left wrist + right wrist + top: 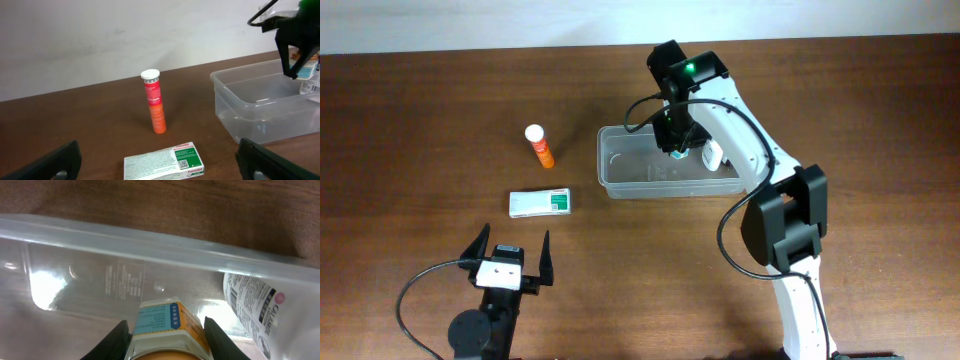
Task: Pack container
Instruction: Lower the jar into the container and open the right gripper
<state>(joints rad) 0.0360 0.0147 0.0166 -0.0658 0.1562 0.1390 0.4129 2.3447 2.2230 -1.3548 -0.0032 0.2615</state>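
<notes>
The clear plastic container [632, 172] sits at the table's centre; it also shows in the left wrist view [250, 107] and the right wrist view [100, 285]. My right gripper [677, 145] hangs over the container's right part, shut on a small bottle with a blue and orange label [167, 325]. A white labelled bottle [252, 307] lies in the container's right end [713, 155]. An orange tube with a white cap [539, 145] stands left of the container [155, 107]. A white and green box [541, 203] lies in front of it [165, 162]. My left gripper [509, 258] is open and empty near the front edge.
A black cable [420, 290] loops beside the left arm's base. The right arm's links [785, 215] stretch from the front right over the table's right side.
</notes>
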